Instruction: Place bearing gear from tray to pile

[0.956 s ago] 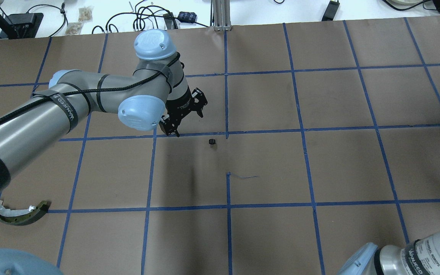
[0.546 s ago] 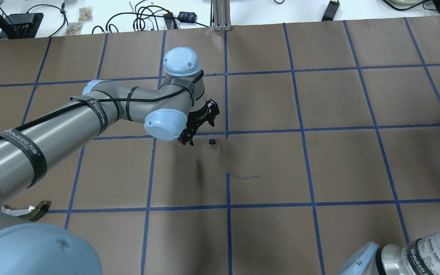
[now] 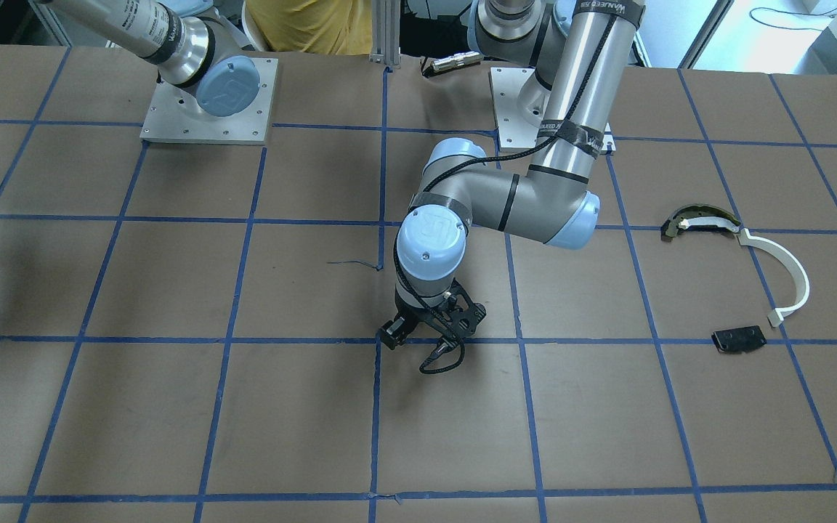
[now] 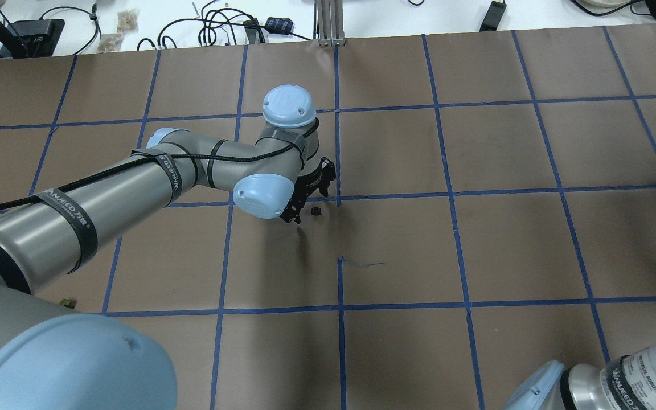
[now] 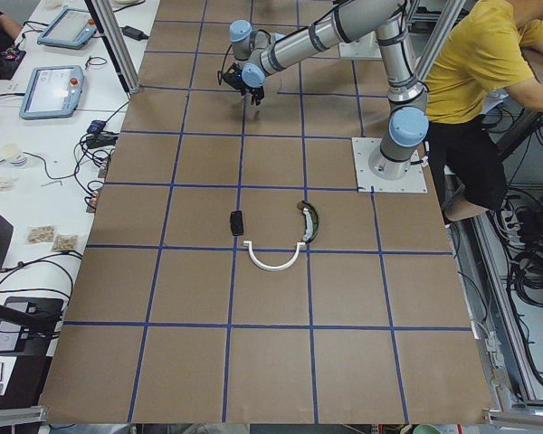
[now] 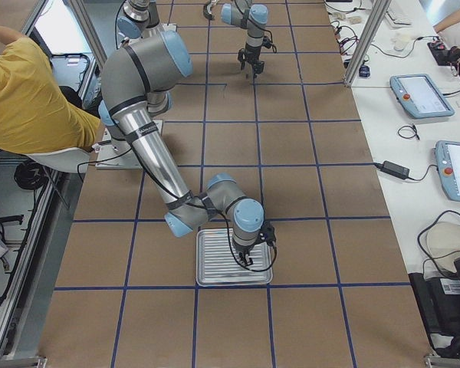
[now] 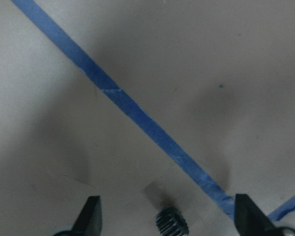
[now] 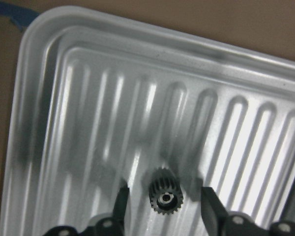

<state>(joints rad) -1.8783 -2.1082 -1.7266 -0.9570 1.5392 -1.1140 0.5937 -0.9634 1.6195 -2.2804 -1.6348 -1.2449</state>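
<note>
Table gear: a small black toothed wheel [image 4: 316, 211] lies on the brown paper [image 4: 408, 250] near the table's middle, just beside a crossing of blue tape [image 7: 152, 130]. It is well apart from tray and pile alike. I'd judge this a halfway spot that either arm can reach.
Left gripper: it [image 3: 429, 328] hangs right over that gear with its jaws spread wide and nothing held. The gear shows between the two fingers, so it looks lined up for a straight drop and pinch.
Tray gear: a second toothed wheel [image 8: 165, 197] stands on end on the ribbed floor of the metal tray [image 6: 215, 257], at the robot's right end of the table.
Right gripper: it [image 6: 248, 261] is low over the tray with a finger on either side of this gear. The fingers are apart, clear of the teeth and empty.
Pile: it [image 5: 273, 265] lies at the robot's left end, made up of a white arc [image 3: 802, 280], a dark shoe [image 3: 698, 220] and a black plate [image 3: 738, 339]. The three lie loose and near one another.
Likely reason: the tray and the pile sit at opposite ends, so the gears probably go across by relay.
</note>
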